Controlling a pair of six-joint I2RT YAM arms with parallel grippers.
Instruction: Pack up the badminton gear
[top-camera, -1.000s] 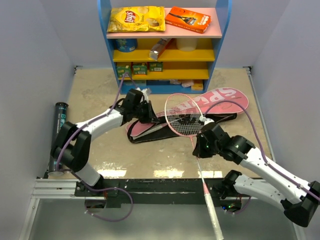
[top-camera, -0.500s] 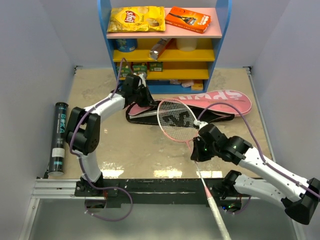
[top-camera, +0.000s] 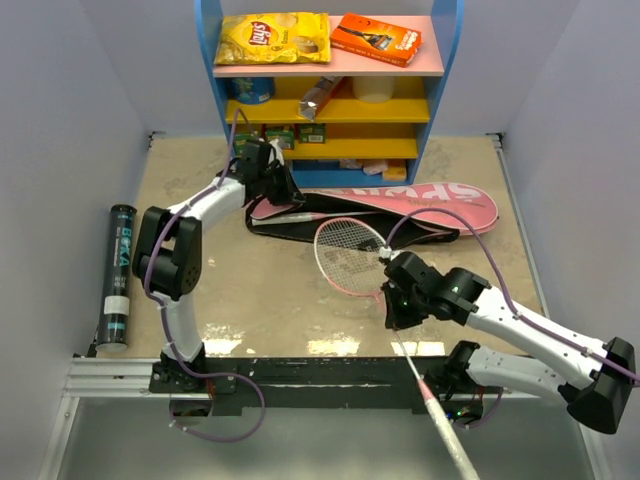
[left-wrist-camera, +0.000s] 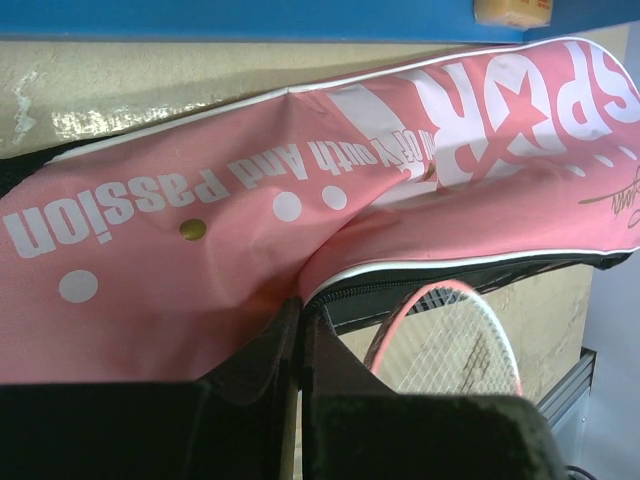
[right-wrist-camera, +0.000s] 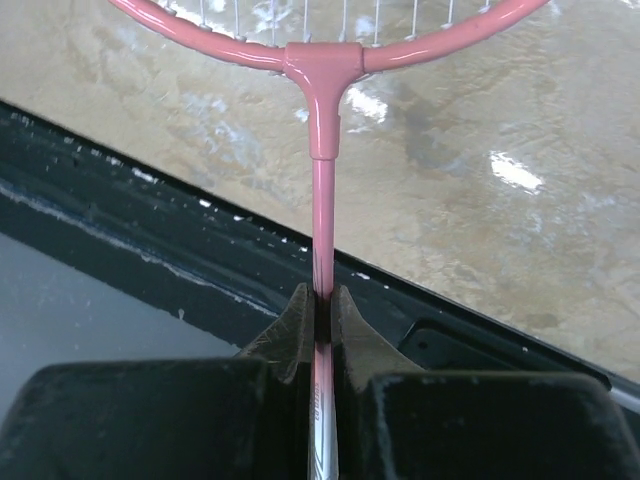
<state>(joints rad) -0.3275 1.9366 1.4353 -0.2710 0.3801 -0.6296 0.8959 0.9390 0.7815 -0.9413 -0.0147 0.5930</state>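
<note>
left gripper (left-wrist-camera: 300, 318) outstretched, pinching pink bag (left-wrist-camera: 180, 260) | right gripper (right-wrist-camera: 322, 300) low, clamping racket (right-wrist-camera: 322, 170) shaft

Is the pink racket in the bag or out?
Out. The racket head shows whole outside the bag, shaft in the right end effector.

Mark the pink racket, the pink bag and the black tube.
pink racket (top-camera: 349, 258): top view, strung head.
pink bag (top-camera: 400, 201): top view, upper flap.
black tube (top-camera: 118, 275): top view, mid-body.
</note>
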